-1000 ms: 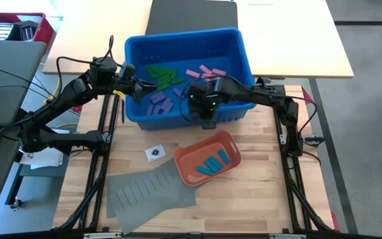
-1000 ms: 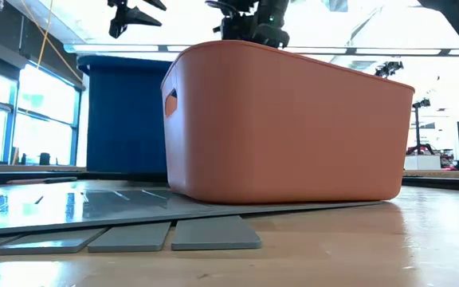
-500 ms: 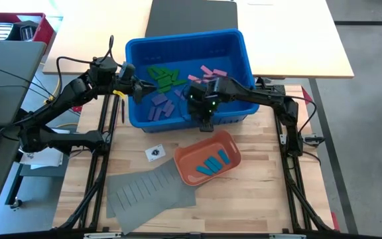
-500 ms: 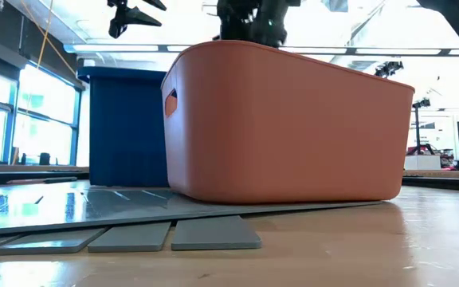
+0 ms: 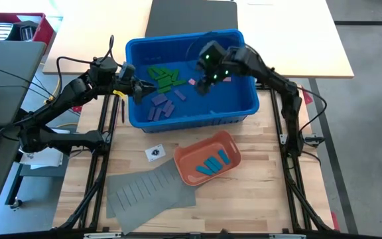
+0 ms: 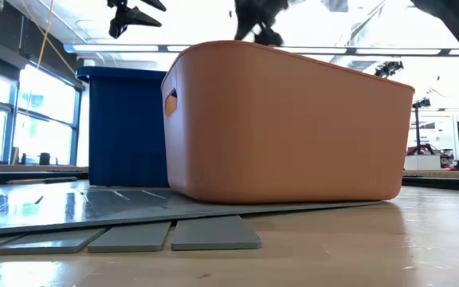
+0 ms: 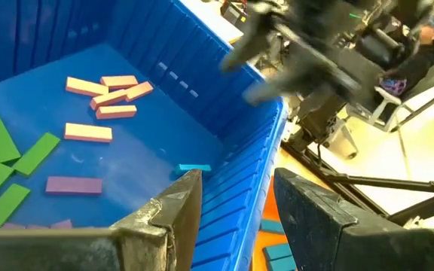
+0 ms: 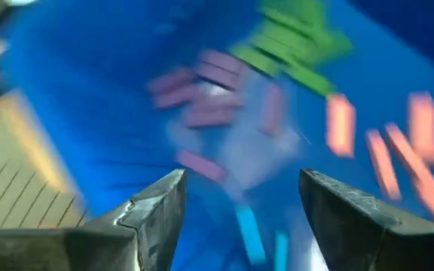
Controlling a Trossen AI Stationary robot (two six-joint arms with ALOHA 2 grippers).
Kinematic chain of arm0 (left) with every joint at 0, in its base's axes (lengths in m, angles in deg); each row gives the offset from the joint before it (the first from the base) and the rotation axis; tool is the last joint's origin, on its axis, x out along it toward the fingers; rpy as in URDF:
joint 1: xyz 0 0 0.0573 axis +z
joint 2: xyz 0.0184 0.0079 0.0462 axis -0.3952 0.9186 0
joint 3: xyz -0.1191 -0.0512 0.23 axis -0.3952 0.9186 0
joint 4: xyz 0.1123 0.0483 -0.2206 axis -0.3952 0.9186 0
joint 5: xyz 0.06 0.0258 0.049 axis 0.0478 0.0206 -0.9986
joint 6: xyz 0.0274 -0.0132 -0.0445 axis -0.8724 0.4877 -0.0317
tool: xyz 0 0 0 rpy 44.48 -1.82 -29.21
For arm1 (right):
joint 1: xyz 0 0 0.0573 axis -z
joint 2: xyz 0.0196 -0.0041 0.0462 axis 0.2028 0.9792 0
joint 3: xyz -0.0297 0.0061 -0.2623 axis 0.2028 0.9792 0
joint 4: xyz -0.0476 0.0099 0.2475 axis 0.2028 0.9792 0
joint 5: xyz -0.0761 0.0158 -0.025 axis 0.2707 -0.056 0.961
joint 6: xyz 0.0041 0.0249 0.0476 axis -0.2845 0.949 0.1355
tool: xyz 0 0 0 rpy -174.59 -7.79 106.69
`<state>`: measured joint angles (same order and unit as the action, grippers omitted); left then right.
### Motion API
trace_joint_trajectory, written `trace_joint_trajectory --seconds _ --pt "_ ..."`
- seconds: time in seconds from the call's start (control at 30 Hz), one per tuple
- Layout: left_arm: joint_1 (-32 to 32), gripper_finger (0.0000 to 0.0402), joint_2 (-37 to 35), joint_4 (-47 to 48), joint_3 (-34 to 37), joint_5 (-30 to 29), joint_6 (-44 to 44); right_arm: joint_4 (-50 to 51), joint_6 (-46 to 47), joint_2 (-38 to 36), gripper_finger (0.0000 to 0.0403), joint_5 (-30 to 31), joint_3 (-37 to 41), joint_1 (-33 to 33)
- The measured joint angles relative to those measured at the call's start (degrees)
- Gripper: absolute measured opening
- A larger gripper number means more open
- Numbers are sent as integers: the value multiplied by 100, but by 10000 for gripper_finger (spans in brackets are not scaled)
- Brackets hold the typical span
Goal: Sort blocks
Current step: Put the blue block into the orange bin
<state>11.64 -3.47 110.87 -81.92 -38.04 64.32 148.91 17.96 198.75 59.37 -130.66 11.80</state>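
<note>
While a few blue blocks [image 5: 214,162] already lie in your tray [image 5: 186,161], a couple remain in the bin [image 5: 243,106]; right gripper [image 5: 204,81] hovers there, jaws wide, empty; left gripper [image 5: 138,91] part-open at the rim.

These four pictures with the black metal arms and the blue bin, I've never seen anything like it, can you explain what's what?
It is a two-armed robot at a wooden table, sorting small coloured blocks. One picture looks straight down, one looks level across the tabletop, and two come from cameras on the arms' wrists. A blue bin holds green blocks, pink blocks and purple blocks. Nearer the front, an orange tray holds blue blocks and sits partly on a grey slotted sheet. The right tool is over the bin, open and empty. The left tool waits at the bin's left edge, open and empty.
</note>
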Motion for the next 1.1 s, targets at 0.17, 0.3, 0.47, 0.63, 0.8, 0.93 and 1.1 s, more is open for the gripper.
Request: trace_joint_trajectory --seconds 0.17,0.3,0.47,0.63,0.8,0.93,1.1 --pt "-2 158 9 12 0 -10 -78 536 976 282 252 -256 572 803" --pt "-1 158 9 -7 0 -12 -5 603 1168 658 252 -720 1098 1026" --pt "0 158 11 -1 0 -20 112 1001 1292 1262 252 -866 1385 956" --pt "-2 158 20 3 0 -60 165 1732 1404 1796 252 -783 1450 865" --pt "0 158 20 1 0 -73 173 1775 1403 2148 252 -787 1459 857" --pt "0 158 20 1 0 -73 219 1767 1378 2375 252 -804 1456 873" --pt "-2 158 20 1 0 -71 219 1770 1321 2600 252 -804 1456 873"
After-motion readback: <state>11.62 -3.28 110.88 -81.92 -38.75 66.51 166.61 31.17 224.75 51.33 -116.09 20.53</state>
